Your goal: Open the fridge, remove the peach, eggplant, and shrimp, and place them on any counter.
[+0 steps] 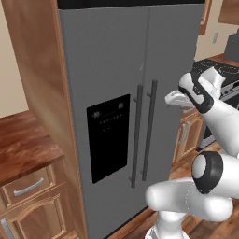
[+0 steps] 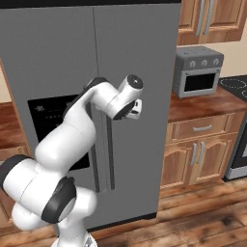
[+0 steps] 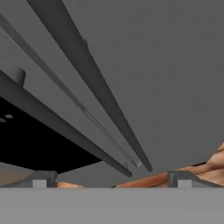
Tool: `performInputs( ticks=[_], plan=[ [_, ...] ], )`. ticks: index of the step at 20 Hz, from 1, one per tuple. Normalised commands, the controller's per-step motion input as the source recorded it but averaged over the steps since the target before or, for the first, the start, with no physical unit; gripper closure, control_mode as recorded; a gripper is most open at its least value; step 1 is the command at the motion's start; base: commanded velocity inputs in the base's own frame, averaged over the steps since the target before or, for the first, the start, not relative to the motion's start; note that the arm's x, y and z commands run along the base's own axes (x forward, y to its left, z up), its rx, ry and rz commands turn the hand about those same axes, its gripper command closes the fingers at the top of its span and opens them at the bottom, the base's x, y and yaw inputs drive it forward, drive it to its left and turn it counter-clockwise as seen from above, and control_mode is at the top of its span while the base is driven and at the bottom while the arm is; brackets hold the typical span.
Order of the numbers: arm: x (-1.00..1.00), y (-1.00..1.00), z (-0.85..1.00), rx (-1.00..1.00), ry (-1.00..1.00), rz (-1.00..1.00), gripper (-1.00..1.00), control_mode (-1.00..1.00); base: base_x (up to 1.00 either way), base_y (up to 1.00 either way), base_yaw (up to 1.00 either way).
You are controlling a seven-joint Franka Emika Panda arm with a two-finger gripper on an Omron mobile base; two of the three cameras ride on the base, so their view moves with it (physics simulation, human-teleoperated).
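Fridge (image 1: 107, 70) doors shut; open pincer (image 3: 111, 177) near right handle (image 1: 150, 130).

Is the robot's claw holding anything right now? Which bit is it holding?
Nothing is held. The claw is open, with both tips apart, facing the closed fridge near the right door's handle without gripping it.

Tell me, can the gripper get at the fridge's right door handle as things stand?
Probably yes. The gripper is open, hovering in front of the fridge, beside the right door handle, with nothing visible between them; both doors remain shut.
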Motion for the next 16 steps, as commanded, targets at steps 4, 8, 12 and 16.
performInputs(
  ticks=[4,8,12,16],
  plan=[
    [0.01,0.21,-0.03,0.07,0.0,0.07,-1.0,-1.0,0.0,0.0,0.0],
    [0.0,0.34,-0.06,0.04,-0.04,0.07,-1.0,-1.0,0.0,0.0,0.0],
    [0.01,0.38,-0.08,0.02,-0.06,0.05,-1.0,-1.0,0.0,0.0,0.0],
    [0.31,0.05,-0.09,0.03,-0.03,0.03,-1.0,-1.0,0.0,0.0,0.0]
  ],
)
